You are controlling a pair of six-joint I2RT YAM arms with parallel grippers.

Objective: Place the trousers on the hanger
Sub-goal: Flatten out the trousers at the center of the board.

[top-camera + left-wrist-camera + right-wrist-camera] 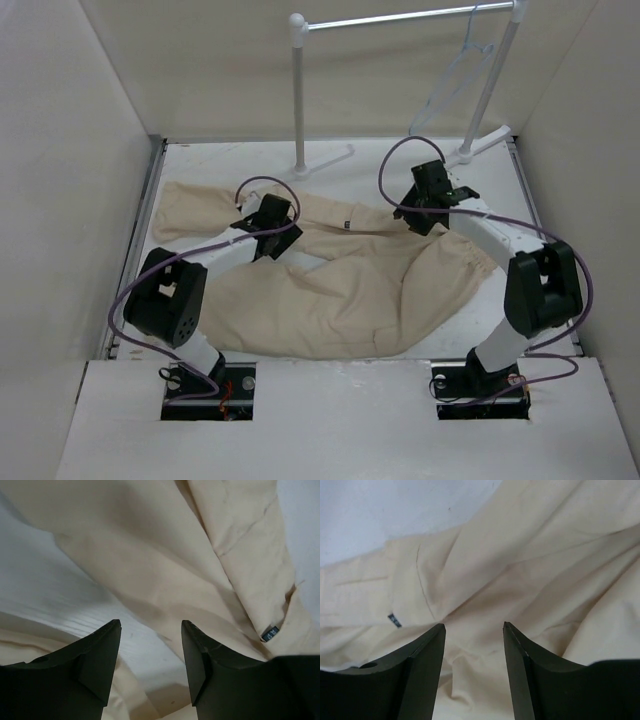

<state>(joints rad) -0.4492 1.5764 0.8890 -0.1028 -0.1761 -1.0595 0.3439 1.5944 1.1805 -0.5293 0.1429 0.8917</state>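
Left gripper (pixel 151 625): jaws part open, nothing held, poised over a folded edge of the trousers (pixel 340 290), with a strip of bare desk (pixel 60 595) showing just beneath. Right gripper (pixel 474 626): also open and empty, set over creased cloth, with a small dark label (pixel 394 620) just beside it. Whether either fingertip touches the fabric, I cannot tell. Judged step: both arms are closing in for a first grasp on the garment. To do it well, each gripper should probably pinch a raised ridge of cloth, not flat fabric. The left needs to shift onto cloth proper so it does not scrape the desk. The two grasps should be far enough apart to lift the garment level. The trousers lie flat and rumpled across the middle of the desk, directly under both grippers, legs trailing toward the left. Farther back, the hanger (pixel 455 85) hangs from the rack (pixel 400 18) at the rear right, well apart from the cloth.
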